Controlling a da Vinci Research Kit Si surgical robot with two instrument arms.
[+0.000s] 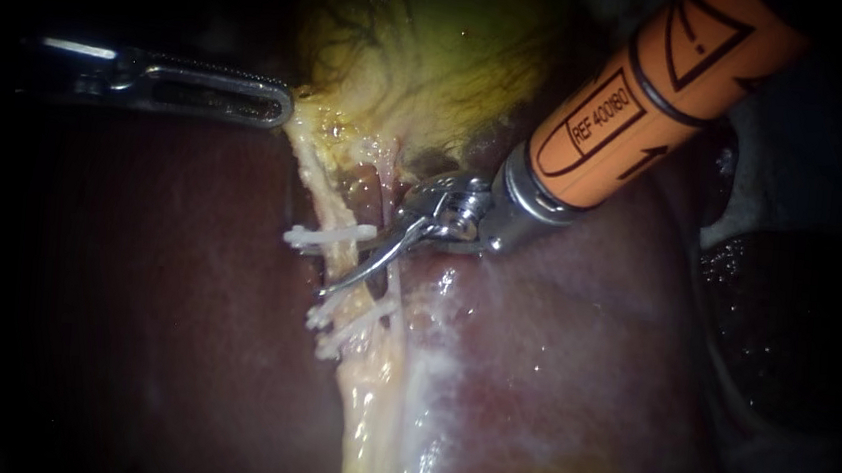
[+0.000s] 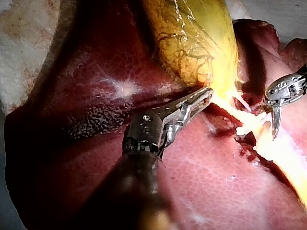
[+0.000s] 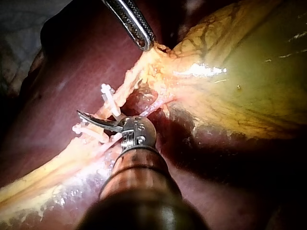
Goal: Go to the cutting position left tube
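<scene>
At the far left the left instrument [image 1: 269,104] comes in level. Its jaws are clenched on the edge of the gallbladder [image 1: 425,56] where it narrows, and the yellow tissue there looks drawn taut. From that grip the left tube [image 1: 323,184] runs downward, crossed by an upper clip [image 1: 326,236] and, a little below, two lower clips [image 1: 344,326]. The right instrument [image 1: 337,282] reaches in from the upper right. Its curved blades stand open around the tube, and the tip rests across the tube in the bare stretch between the upper clip and the lower pair. That looks like the right place. To finish the step well, I judge the blades should sit square to the tube, centred in that stretch and clear of every clip. Room is narrow: clips bound the gap above and below, and a second pinkish strand [image 3: 154,101] runs close beside the tube, just ahead of the instrument's wrist. Further right the liver [image 1: 552,357] lies bare, so the shaft has open room on that side.
</scene>
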